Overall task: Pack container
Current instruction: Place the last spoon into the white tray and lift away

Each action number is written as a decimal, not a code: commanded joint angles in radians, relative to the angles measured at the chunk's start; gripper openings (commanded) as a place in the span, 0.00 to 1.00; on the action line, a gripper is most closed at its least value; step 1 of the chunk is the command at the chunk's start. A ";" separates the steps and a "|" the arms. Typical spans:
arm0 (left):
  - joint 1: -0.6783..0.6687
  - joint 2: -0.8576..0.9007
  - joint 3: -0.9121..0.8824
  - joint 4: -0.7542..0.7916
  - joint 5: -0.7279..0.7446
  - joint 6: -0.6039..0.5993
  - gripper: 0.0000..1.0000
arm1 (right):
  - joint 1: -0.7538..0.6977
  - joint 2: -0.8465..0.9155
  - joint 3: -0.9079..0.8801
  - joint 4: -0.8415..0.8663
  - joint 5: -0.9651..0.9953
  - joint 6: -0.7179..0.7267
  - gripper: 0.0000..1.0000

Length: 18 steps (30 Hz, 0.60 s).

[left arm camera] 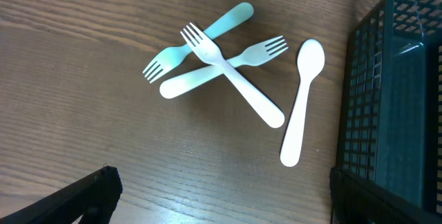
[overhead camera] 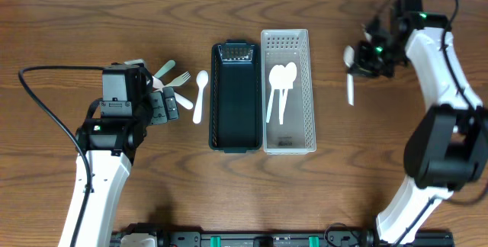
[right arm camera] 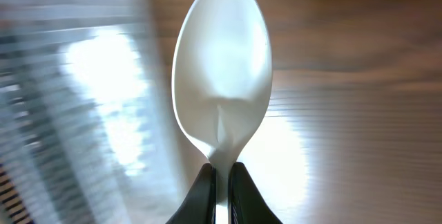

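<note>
A white plastic spoon (overhead camera: 350, 79) is pinched by its handle in the right gripper (overhead camera: 364, 60), off to the right of the baskets and apart from them. In the right wrist view the spoon (right arm camera: 221, 72) stands bowl-up, and the gripper (right arm camera: 221, 182) has its two dark fingers (right arm camera: 200, 196) closed narrowly on the neck just below the bowl. The background there is blurred.

The long white perforated plastic basket (overhead camera: 308, 87) lies at the middle of the wooden table (overhead camera: 91, 18) with other white spoons (overhead camera: 280, 87) resting lengthwise inside it, bowls toward the far end. I cannot tell their exact count. Touching its left side, parallel to it, is a dark green plastic basket (overhead camera: 215, 102) of like shape.

Left of the green basket (left arm camera: 387, 79) a second loose white spoon (left arm camera: 297, 113) lies on the wood, just beside the basket but not touching it. Further left is a small pile of three plastic forks – a teal fork (left arm camera: 207, 37), a pale mint fork (left arm camera: 207, 73) and a white fork (left arm camera: 255, 103) crossed over the other two.

The left gripper (overhead camera: 164, 106) sits near this cutlery. In its wrist view the left gripper (left arm camera: 224, 182) has its jaws spread wide, one black finger (left arm camera: 90, 196) at each lower corner, with nothing between them but bare table – the forks lie beyond the fingertips
</note>
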 commanded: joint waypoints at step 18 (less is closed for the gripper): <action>0.004 0.002 0.019 -0.073 0.108 -0.172 0.84 | 0.317 -0.033 -0.014 0.214 0.170 0.134 0.46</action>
